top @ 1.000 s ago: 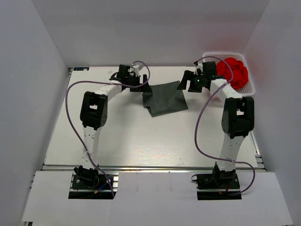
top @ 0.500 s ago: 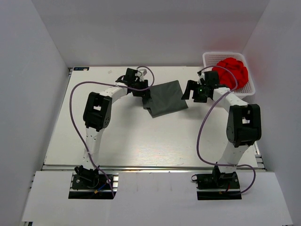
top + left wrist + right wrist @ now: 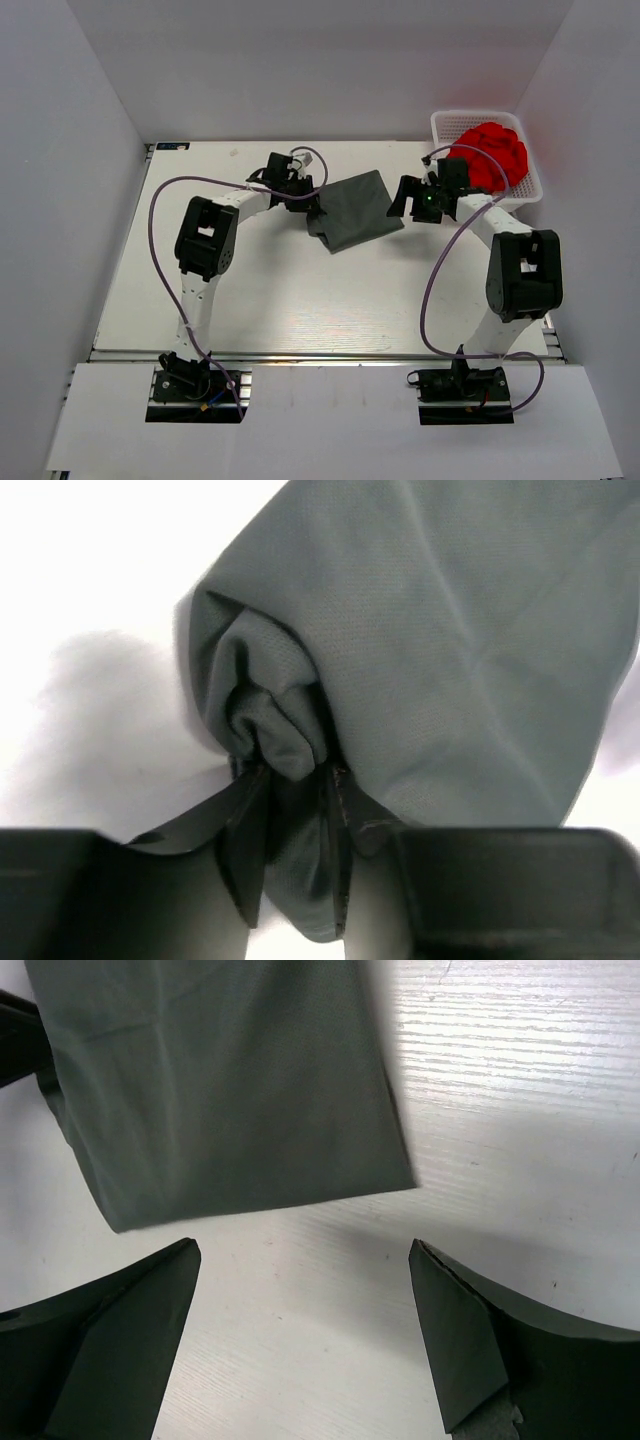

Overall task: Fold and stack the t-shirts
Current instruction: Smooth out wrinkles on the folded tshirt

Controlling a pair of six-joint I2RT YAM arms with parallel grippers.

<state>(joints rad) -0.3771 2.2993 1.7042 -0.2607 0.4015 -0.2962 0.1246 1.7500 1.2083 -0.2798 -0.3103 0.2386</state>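
A dark charcoal t-shirt [image 3: 355,208] lies folded into a small slanted rectangle at the back middle of the table. My left gripper [image 3: 313,203] is at its left edge. In the left wrist view the t-shirt [image 3: 450,630] bunches up there, and the left gripper [image 3: 290,770] is shut on that fold, with cloth pinched between the jaws. My right gripper [image 3: 397,203] hangs open just right of the shirt. In the right wrist view the t-shirt's [image 3: 220,1090] near edge lies beyond the right gripper [image 3: 305,1250], and only bare table shows between its fingers [image 3: 120,1320].
A white basket [image 3: 440,120] holding a red bundle [image 3: 492,152] stands at the back right corner, close behind the right arm. White walls enclose the table on three sides. The arms' purple cables arc over the table's sides.
The left gripper has closed on the shirt's left edge, bunching it. The right gripper, still open, has moved toward the front of the table, just right of the shirt, which has settled flat.
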